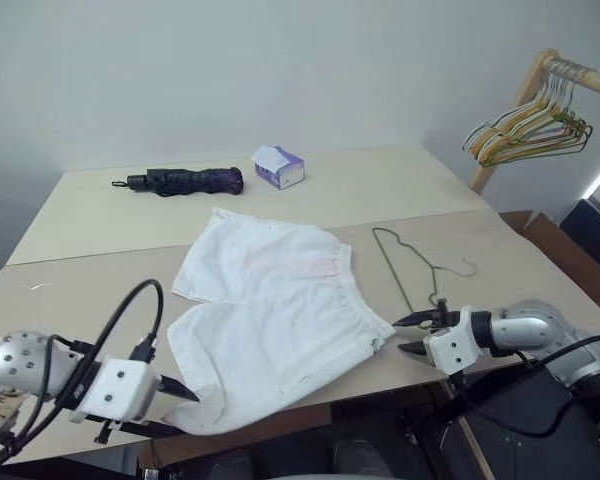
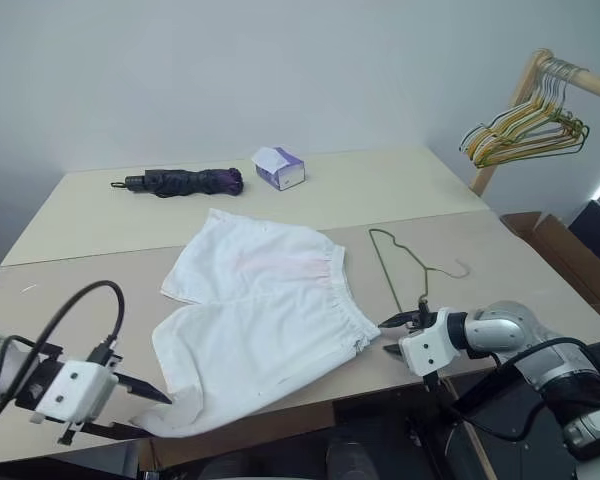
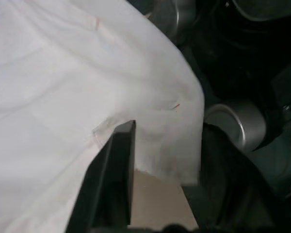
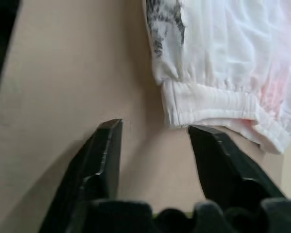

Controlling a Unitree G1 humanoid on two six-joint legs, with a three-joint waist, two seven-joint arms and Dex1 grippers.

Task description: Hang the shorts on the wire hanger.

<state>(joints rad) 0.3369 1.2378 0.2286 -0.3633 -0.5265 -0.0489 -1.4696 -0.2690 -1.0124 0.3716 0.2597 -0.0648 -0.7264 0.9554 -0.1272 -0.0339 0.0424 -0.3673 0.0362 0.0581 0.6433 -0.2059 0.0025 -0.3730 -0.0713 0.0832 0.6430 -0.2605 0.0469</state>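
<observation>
The white shorts (image 1: pixel 270 310) lie spread flat on the middle of the beige table (image 1: pixel 100 290), with the gathered waistband toward the right. Just right of them the thin wire hanger (image 1: pixel 389 262) lies flat on the table, its hook pointing right. My right gripper (image 1: pixel 400 335) is open at the table's front right, its fingertips just short of the waistband's near corner (image 4: pixel 208 104) with nothing between them. At the shorts' near left hem my left gripper (image 1: pixel 185 413) is open, and one black finger (image 3: pixel 117 165) lies against the cloth.
A folded dark umbrella (image 1: pixel 185 181) and a white-purple tissue box (image 1: pixel 279 166) lie at the back of the table. A wooden rack with bunched coloured hangers (image 1: pixel 530 125) stands at the far right, with a cardboard box (image 1: pixel 555 245) below it.
</observation>
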